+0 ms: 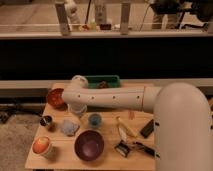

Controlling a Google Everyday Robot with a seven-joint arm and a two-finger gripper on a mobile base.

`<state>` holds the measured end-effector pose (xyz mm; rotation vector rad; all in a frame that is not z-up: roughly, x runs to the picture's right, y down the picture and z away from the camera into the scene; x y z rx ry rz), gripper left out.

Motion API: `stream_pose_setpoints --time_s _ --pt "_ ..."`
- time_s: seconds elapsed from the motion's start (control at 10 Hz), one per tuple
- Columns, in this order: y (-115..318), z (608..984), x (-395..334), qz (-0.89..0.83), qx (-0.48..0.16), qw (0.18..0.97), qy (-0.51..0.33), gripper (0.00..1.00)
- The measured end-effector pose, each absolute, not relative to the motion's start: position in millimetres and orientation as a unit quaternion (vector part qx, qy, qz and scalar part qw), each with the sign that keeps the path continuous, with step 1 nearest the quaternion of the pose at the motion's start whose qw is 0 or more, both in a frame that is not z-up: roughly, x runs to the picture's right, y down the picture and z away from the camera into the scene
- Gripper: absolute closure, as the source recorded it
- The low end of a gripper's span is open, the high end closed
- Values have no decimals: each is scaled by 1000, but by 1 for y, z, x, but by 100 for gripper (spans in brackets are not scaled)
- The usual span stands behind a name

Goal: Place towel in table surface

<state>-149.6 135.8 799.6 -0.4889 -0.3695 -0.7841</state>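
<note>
The towel is a crumpled grey-blue cloth lying on the wooden table, left of centre. My white arm reaches from the right across the table and bends down at its left end. The gripper hangs at that end, just above and behind the towel. I cannot tell whether it touches the towel.
Around the towel stand a red bowl, a dark can, an orange and white cup, a purple bowl and a small blue cup. A green tray is at the back. A banana, a black object and tools lie to the right.
</note>
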Motion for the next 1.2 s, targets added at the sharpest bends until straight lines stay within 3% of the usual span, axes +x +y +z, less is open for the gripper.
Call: stream_pose_setpoints --time_s 0.5,1.2 --pt "135 790 -196 -407 -259 854 -194 20" --pt "169 840 -204 -396 -285 846 -215 20"
